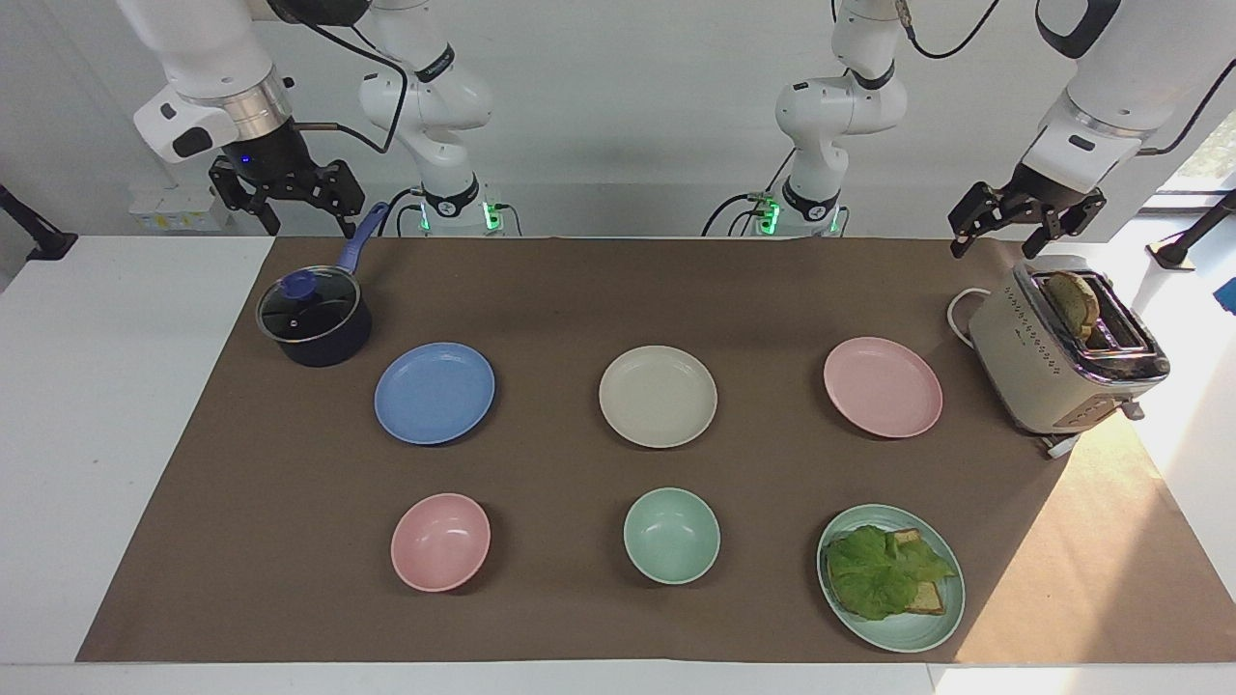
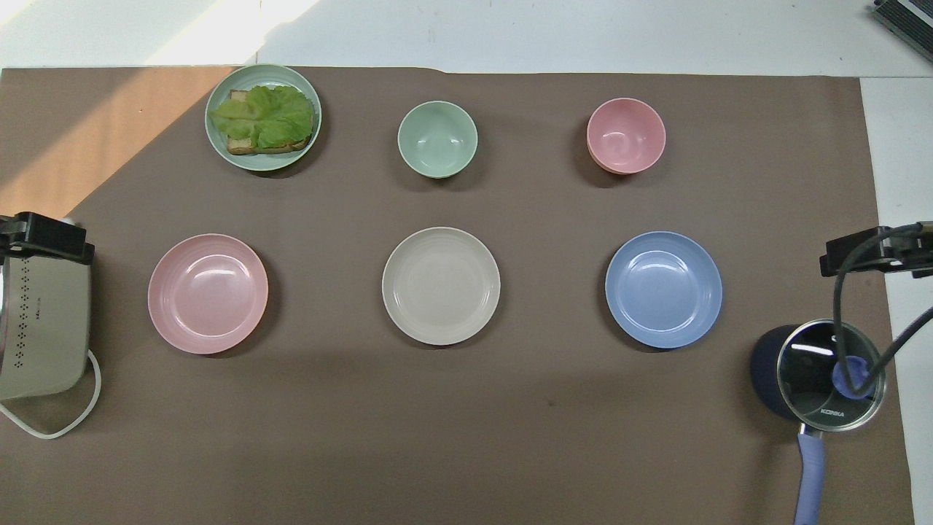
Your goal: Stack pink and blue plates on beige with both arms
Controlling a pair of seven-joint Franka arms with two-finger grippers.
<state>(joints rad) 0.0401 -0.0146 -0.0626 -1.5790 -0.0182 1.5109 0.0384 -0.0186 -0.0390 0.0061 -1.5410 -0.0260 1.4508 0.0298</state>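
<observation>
Three equal plates lie in a row across the brown mat. The beige plate [image 1: 658,396] [image 2: 441,285] is in the middle. The pink plate [image 1: 883,386] [image 2: 208,293] lies toward the left arm's end, the blue plate [image 1: 435,393] [image 2: 663,289] toward the right arm's end. My left gripper [image 1: 997,243] [image 2: 45,238] hangs open and empty over the toaster. My right gripper [image 1: 294,220] [image 2: 871,251] hangs open and empty near the saucepan. Neither touches a plate.
A dark saucepan [image 1: 314,319] with a glass lid stands near the blue plate. A toaster [image 1: 1062,352] with bread in it stands beside the pink plate. Farther from the robots are a pink bowl [image 1: 440,542], a mint-green bowl [image 1: 671,535] and a green plate [image 1: 941,623] with lettuce on toast.
</observation>
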